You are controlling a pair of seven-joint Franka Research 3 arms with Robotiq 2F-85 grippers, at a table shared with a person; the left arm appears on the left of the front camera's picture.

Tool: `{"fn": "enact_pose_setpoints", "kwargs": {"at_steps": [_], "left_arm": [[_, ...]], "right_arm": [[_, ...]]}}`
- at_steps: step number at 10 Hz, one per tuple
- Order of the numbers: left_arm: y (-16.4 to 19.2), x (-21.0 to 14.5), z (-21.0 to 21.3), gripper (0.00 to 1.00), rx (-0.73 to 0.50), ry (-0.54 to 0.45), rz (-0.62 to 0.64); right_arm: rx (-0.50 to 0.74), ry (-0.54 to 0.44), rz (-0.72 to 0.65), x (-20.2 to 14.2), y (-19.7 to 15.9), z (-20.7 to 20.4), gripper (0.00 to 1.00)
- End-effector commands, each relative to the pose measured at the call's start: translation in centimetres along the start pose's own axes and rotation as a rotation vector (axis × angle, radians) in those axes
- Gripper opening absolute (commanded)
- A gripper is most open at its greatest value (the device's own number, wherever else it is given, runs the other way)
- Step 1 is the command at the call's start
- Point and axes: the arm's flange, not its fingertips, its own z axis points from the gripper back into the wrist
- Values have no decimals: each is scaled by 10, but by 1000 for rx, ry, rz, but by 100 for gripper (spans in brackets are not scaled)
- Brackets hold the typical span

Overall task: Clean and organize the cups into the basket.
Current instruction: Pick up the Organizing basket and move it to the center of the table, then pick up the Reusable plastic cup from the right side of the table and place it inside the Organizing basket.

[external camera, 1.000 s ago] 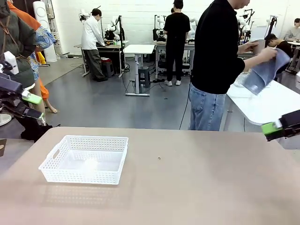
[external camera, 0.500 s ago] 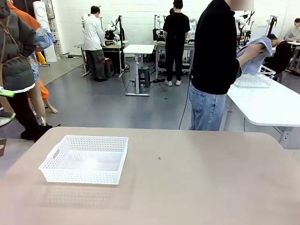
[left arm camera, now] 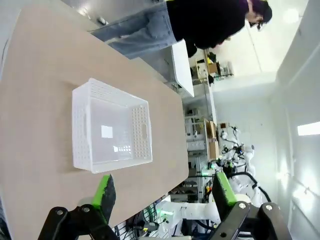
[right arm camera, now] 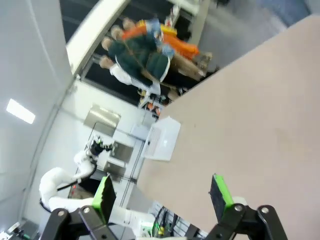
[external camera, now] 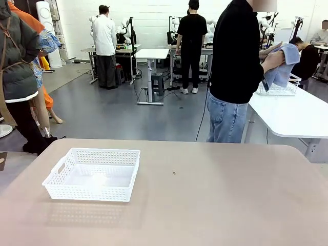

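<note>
Hovering with fingers apart and empty, left gripper (left arm camera: 162, 186) and right gripper (right arm camera: 161, 187) overlook the basket (external camera: 92, 174) on the desk (external camera: 220, 200) — a cup released tilted could topple over its shallow wall.

A white basket (external camera: 92, 174), its sides a perforated lattice, on a plain beige-brown counter (external camera: 220, 205); across it, over a grey floor (external camera: 128, 115), a person (external camera: 234, 61) in black top and blue jeans with a grey-blue cloth (external camera: 282, 69); bright green pads (left arm camera: 105, 192) on the black left gripper (left arm camera: 163, 192) and black right gripper (right arm camera: 162, 195).
</note>
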Motion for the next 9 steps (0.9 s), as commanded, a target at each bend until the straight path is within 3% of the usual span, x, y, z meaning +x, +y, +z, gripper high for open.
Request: {"fn": "enact_pose_setpoints", "kwargs": {"at_steps": [1, 2, 3, 4, 9], "left_arm": [[9, -5, 16, 100, 7, -34, 2], [9, -6, 25, 100, 6, -66, 3], [6, -3, 11, 100, 8, -25, 15], [6, -3, 11, 100, 8, -25, 15], [6, -3, 11, 100, 8, -25, 15]], "right_arm": [[52, -90, 45, -7, 0, 19, 100], [56, -130, 70, -8, 5, 24, 100], [33, -157, 119, -5, 14, 16, 100], [29, -96, 27, -11, 6, 28, 100], [29, -96, 27, -11, 6, 28, 100]]}}
